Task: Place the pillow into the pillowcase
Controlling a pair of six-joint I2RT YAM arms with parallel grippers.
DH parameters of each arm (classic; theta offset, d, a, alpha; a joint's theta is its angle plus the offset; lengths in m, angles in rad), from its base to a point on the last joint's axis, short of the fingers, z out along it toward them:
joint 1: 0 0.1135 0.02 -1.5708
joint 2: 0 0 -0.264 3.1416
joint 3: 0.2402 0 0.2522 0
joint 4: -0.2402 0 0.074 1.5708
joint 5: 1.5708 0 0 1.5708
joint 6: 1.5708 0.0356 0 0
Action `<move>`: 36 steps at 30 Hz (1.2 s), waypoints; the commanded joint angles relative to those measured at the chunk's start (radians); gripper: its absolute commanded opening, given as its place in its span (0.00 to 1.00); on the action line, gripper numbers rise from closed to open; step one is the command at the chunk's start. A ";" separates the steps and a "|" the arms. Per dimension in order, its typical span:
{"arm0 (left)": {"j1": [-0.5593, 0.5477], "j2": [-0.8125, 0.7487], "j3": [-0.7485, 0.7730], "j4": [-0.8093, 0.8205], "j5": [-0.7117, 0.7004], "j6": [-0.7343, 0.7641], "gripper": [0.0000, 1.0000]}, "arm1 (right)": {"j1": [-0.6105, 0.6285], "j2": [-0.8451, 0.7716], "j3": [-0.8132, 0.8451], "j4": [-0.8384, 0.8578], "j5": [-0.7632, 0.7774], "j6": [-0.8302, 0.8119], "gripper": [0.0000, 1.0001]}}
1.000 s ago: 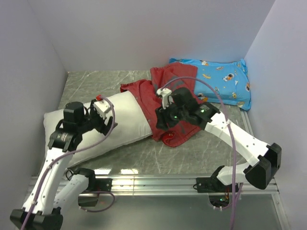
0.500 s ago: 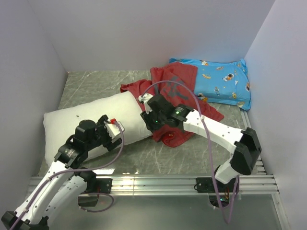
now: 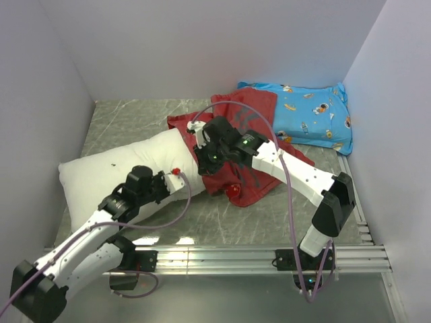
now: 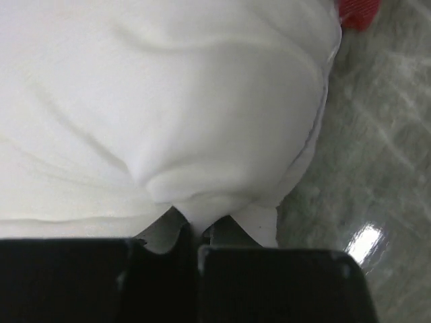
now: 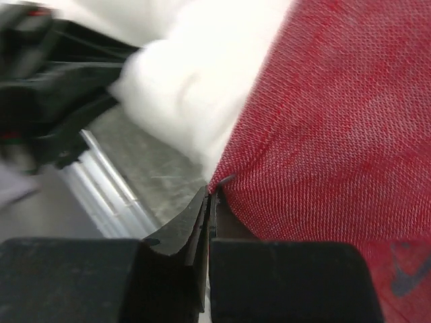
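The white pillow (image 3: 114,176) lies slanted at the left of the table, its right end tucked under the edge of the red pillowcase (image 3: 250,185). My left gripper (image 3: 176,183) is at the pillow's near right edge. In the left wrist view it is shut (image 4: 195,227) on a pinched fold of the pillow (image 4: 168,101). My right gripper (image 3: 203,161) is at the pillowcase's left edge, where it meets the pillow. In the right wrist view it is shut (image 5: 214,192) on the hem of the pillowcase (image 5: 323,128), with the pillow (image 5: 192,81) just behind.
A blue cartoon-print pillow (image 3: 313,114) lies at the back right against the wall. White walls close in the left, back and right sides. A metal rail (image 3: 222,256) runs along the near edge. Marbled grey tabletop (image 3: 128,118) shows at the back left.
My left gripper came down from above the pillow to its near right edge and closed on a fold. My right gripper moved left to the pillowcase's edge and closed on the hem.
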 commanded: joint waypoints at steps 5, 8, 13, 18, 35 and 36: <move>-0.016 0.060 0.213 0.245 0.125 -0.438 0.00 | -0.005 0.007 0.220 -0.071 -0.336 0.014 0.00; -0.014 0.058 0.264 0.246 0.118 -0.565 0.00 | -0.059 0.036 0.259 -0.110 -0.299 -0.006 0.00; -0.014 0.085 0.303 0.320 0.084 -0.798 0.00 | -0.123 0.147 0.378 -0.088 -0.405 0.064 0.00; 0.046 0.139 0.377 0.309 0.095 -0.982 0.00 | -0.123 0.166 0.539 -0.073 -0.500 0.062 0.00; 0.322 0.228 0.443 0.283 0.360 -1.302 0.00 | -0.232 -0.258 0.061 0.023 0.231 -0.097 0.42; 0.323 0.237 0.448 0.282 0.363 -1.314 0.00 | -0.225 -0.301 0.020 0.024 0.250 -0.095 0.40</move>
